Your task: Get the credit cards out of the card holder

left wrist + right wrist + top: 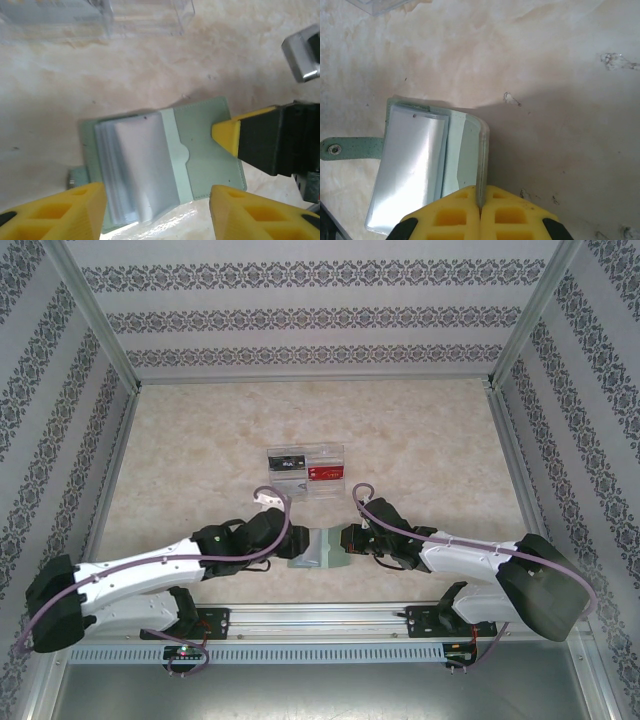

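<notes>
Card holder [308, 552] lies opened flat on the surface [200, 460], near the arm bases and just between the two hands. Its long axis runs left to right, from one hand to the other.

The right hand [481, 192] is closed on the outer edge of the right flap. In its own wrist view the two yellow fingers meet with the thin flap edge between them. In the left wrist view one of its tips lies on top of that flap, so it seems to pin the holder open. The little strap [350, 148] with the clasp sticks out from the left half.

The left hand [157, 200] is open. Its fingers [75, 210] stand wide apart at the near edge of the holder, one on each side of the left half. Whether they touch it I cannot tell.

On this left half sits a pale stack [132, 170] of glossy sheets. I cannot tell whether these are cards or only plastic sleeves. The stack lies straight ahead of the left hand, in the gap between its fingers, with its long side pointing away from the robot. I judge that the left hand is the nearer one to pull from it while the right hand holds the flap.

A red card [326, 473] lies in the clear tray [300, 488] a little farther back, so some of the job looks done.
</notes>
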